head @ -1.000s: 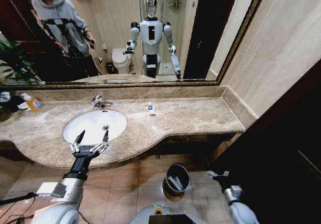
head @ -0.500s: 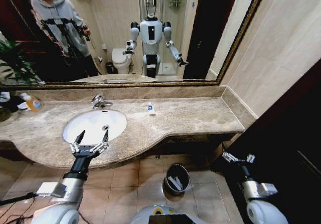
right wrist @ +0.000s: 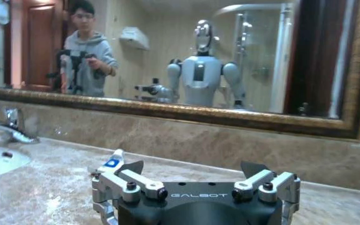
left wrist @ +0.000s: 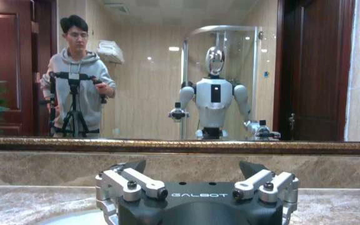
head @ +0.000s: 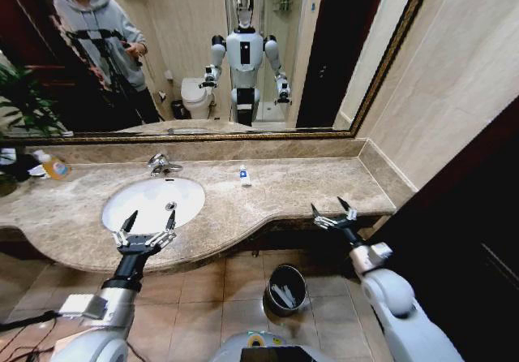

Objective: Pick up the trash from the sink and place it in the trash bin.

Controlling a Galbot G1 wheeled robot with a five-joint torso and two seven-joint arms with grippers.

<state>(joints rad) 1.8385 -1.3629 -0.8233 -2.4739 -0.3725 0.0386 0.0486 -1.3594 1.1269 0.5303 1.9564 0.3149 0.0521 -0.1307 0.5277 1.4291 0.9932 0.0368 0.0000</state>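
At the far left of the marble counter (head: pixel 284 185) an orange-liquid bottle (head: pixel 53 165) stands near the mirror's foot. The left gripper (head: pixel 147 224) hangs at the near rim of the sink (head: pixel 188 190), its 2 fingers spread wide with nothing between them and touching nothing. Behind the basin sits the chrome faucet (head: pixel 160 164). Farther right, a tiny white-blue tube (head: pixel 243 175) lies on the counter close to the back ledge, outside the basin; the right wrist view shows it (right wrist: pixel 110 162) just ahead of that arm's claw. On the floor below the counter's edge stands the trash bin (head: pixel 286 289), with pale pieces inside it. The right gripper (head: pixel 334 213) is raised at the counter's front edge, right of the bin, jaws wide apart and empty.
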